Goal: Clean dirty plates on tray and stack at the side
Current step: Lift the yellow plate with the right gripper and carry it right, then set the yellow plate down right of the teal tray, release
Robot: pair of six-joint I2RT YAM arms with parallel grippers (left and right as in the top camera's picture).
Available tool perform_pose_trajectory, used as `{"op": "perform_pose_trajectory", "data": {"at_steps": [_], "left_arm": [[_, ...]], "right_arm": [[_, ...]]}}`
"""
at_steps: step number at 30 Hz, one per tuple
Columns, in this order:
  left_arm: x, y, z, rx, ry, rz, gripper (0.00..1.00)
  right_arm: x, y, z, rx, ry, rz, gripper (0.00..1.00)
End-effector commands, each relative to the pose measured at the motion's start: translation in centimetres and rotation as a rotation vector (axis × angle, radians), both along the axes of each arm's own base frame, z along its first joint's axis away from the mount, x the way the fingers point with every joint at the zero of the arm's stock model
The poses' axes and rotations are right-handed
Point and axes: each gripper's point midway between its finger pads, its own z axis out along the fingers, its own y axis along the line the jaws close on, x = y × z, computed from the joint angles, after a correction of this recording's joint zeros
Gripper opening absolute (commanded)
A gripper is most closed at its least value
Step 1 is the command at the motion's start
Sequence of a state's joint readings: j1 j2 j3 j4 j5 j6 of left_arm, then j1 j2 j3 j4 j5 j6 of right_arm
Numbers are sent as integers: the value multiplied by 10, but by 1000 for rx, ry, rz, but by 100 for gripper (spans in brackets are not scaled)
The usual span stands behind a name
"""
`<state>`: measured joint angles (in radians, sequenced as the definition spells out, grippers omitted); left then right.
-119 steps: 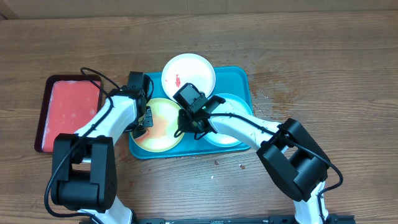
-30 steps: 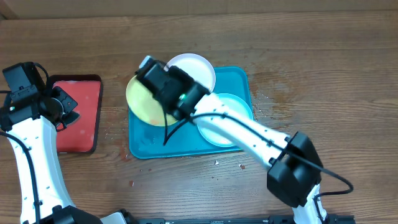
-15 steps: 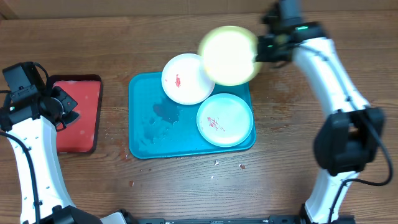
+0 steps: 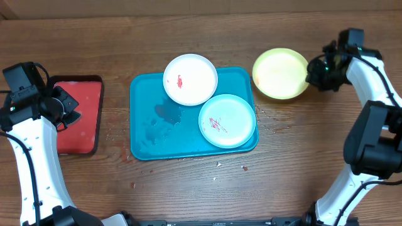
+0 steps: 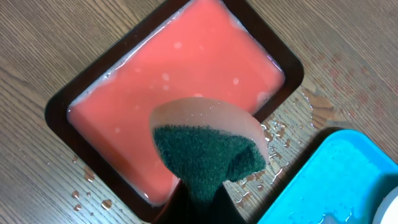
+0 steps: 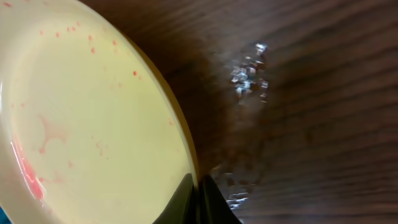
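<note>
– Just left of my right claw [image 4: 314,73], overhead: the yellow-green plate [image 4: 280,74], over bare table, just off the tray [image 4: 146,141]. The white plate [image 4: 190,79] and the mint plate [image 4: 227,120] lie farther left, on the tray.
– How will it handle?
– Light, stiff, wet and slippery, I judge, so the rim is the only hold. My right wrist view shows my jaws pinched on that rim, plus faint pink smears that overhead misses.
– Your left claw [image 5: 198,196]?
– Its wrist view shows it clamped on the green sponge [image 5: 208,155], above the red tray [image 5: 56,115].
</note>
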<state>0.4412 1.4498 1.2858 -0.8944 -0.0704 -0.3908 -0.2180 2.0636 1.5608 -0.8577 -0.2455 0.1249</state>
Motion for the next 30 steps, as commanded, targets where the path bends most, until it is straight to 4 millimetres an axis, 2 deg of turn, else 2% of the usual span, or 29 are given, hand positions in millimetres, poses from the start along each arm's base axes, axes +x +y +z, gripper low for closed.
{"op": "perform_pose_trajectory", "data": {"at_steps": [1, 3, 4, 7, 10, 12, 14, 16, 17, 20, 22, 25, 30], "left_arm": [[4, -1, 3, -18, -22, 8, 4], [4, -1, 3, -18, -23, 9, 4], [4, -1, 3, -18, -23, 9, 4], [4, -1, 3, -19, -22, 8, 4], [4, -1, 3, -19, -22, 8, 4], [4, -2, 3, -25, -25, 4, 4], [6, -4, 3, -37, -34, -4, 4], [7, -4, 3, -36, -37, -5, 4], [7, -4, 3, -36, -37, -5, 4], [7, -4, 3, -36, -37, -5, 4], [8, -4, 2, -35, -40, -4, 4], [14, 0, -2, -25, -59, -5, 4], [32, 8, -25, -29, -52, -4, 4]], "right_arm": [[-3, -14, 0, 16, -23, -107, 4], [-3, -20, -5, 16, -37, -127, 4], [-2, -21, -7, 14, -43, -129, 7], [-3, -21, -9, 16, -45, -128, 32], [-1, -8, -6, 62, -53, -103, 54], [4, 8, 7, 151, -84, -68, 69], [12, 25, 31, 244, -145, -23, 88], [20, 39, 62, 304, -225, 32, 97], [24, 45, 79, 314, -268, 62, 100], [35, 71, 124, 286, -401, 188, 100], [40, 94, 141, 255, -476, 282, 100], [48, 130, 145, 216, -521, 358, 100], [56, 188, 119, 67, -506, 416, 100]]}}
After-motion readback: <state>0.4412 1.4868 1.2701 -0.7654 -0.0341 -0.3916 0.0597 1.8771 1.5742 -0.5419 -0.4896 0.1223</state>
